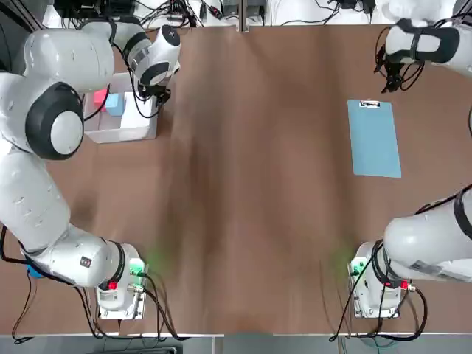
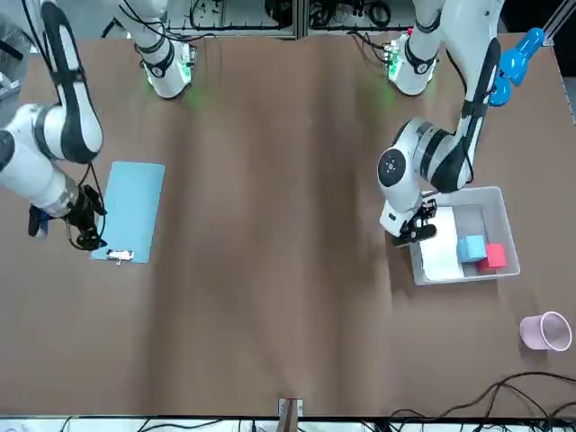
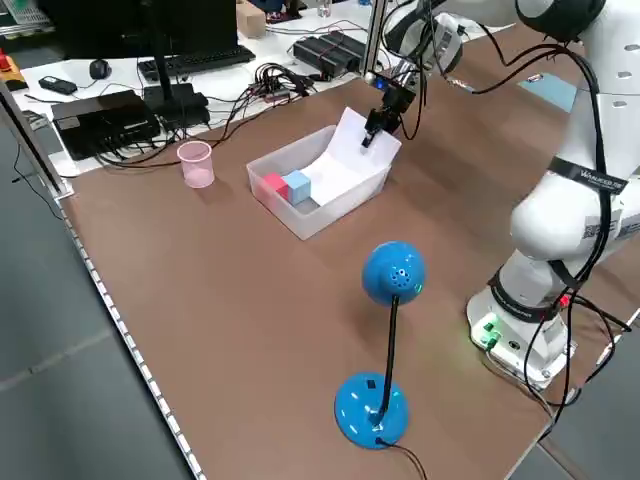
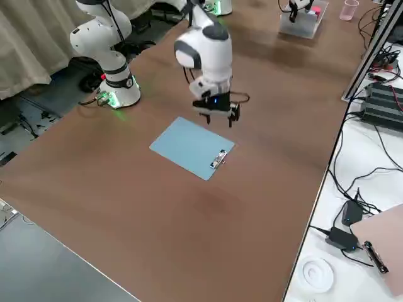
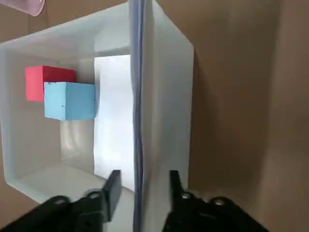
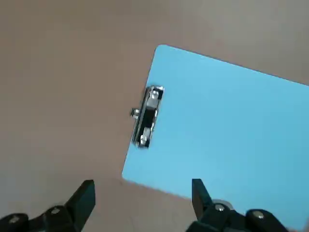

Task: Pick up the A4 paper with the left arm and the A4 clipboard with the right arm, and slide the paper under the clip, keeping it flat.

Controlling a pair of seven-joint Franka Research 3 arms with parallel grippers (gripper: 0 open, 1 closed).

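Observation:
The A4 paper [image 3: 345,150] stands on edge, leaning in a clear bin [image 3: 330,205] at the table's far left. My left gripper [image 5: 143,187] straddles the sheet's upper edge, one finger on each side, with small gaps showing; from above the left gripper [image 1: 155,96] hangs over the bin's right wall. The light-blue A4 clipboard [image 1: 375,139] lies flat at the far right, its silver clip [image 6: 148,116] at the far end. Above and just beyond that clip end hovers my right gripper [image 6: 141,193], open and holding nothing, off the board [image 4: 189,148].
A red block [image 5: 48,79] and a blue block [image 5: 70,100] sit in the bin beside the paper. A pink cup [image 2: 546,331] stands beyond the bin. A blue desk lamp [image 3: 385,340] is near the left arm's base. Cables line the far edge.

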